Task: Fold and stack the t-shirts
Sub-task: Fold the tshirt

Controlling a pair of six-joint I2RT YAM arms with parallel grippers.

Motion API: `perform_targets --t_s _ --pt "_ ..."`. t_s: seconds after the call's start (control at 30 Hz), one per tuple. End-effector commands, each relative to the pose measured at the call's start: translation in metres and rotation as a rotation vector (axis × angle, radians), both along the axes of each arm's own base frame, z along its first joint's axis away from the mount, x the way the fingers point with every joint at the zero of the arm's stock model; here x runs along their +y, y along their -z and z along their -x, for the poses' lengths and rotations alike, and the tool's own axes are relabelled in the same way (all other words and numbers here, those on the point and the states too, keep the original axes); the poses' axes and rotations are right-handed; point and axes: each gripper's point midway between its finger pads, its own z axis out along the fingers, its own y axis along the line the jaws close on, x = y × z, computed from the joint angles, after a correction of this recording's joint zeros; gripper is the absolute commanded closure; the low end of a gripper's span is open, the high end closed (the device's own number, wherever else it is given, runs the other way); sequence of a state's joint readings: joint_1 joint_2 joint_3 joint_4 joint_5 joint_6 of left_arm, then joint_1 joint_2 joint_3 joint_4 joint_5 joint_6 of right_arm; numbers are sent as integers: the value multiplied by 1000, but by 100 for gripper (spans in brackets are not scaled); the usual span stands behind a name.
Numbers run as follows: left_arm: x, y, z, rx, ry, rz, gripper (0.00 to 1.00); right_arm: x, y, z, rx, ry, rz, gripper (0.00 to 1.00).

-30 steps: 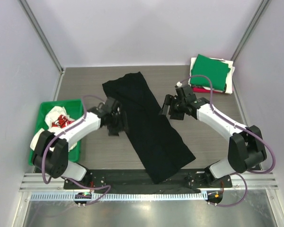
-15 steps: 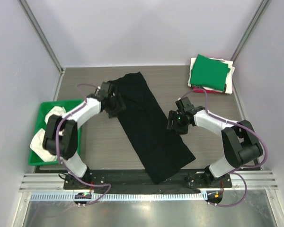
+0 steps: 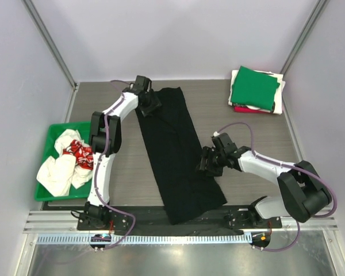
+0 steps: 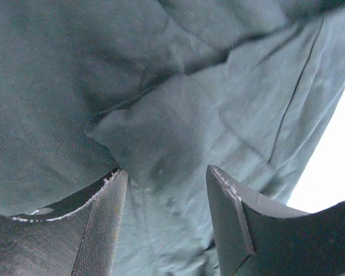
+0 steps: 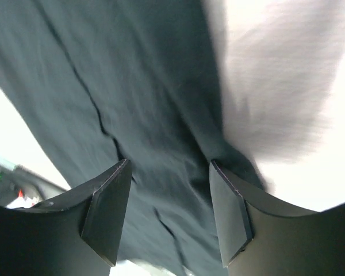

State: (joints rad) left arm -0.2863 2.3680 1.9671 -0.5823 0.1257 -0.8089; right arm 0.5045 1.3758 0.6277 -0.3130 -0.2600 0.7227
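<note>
Top: black t-shirt [image 3: 175,155] lies as a long strip, running from far centre to near, slightly right. Left gripper [image 3: 148,106] is at its far-left corner, right gripper [image 3: 206,163] at its right edge, nearer. Green t-shirt [image 3: 254,87] sits far right.
Left wrist: jaws part-open astride a raised fold of black t-shirt [image 4: 161,86], nothing clamped.
Right wrist: jaws part-open over black t-shirt [image 5: 132,86], holding nothing.

Cannot separate near hem of black t-shirt [image 3: 172,149] from dark base plate [image 3: 144,214], top view. Cannot count crumpled white and red cloth [image 3: 69,158] in green tray [image 3: 86,125]. See only edge slivers of white t-shirt [image 3: 279,98] and red t-shirt [image 3: 238,108] beneath green t-shirt [image 3: 254,86]. Note table [image 5: 276,86] blurred in right wrist view; black t-shirt cropped at most edges in left wrist view.
</note>
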Motion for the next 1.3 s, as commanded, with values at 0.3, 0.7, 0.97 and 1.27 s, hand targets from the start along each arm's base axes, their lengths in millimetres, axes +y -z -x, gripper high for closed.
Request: perform_targets --t_s 0.3,0.7,0.97,1.27 --pt "-86 -9 -23 -33 168 134 42 51 -1 53 77 -68 -172 35" --pt "27 -136 92 -116 136 -62 34 33 -59 37 -71 -64 -86 25" --pt "62 -92 249 -4 144 -97 37 12 -17 109 31 -46 -28 30" --pt "63 -29 369 67 94 -13 38 31 4 167 66 -73 -95 34"
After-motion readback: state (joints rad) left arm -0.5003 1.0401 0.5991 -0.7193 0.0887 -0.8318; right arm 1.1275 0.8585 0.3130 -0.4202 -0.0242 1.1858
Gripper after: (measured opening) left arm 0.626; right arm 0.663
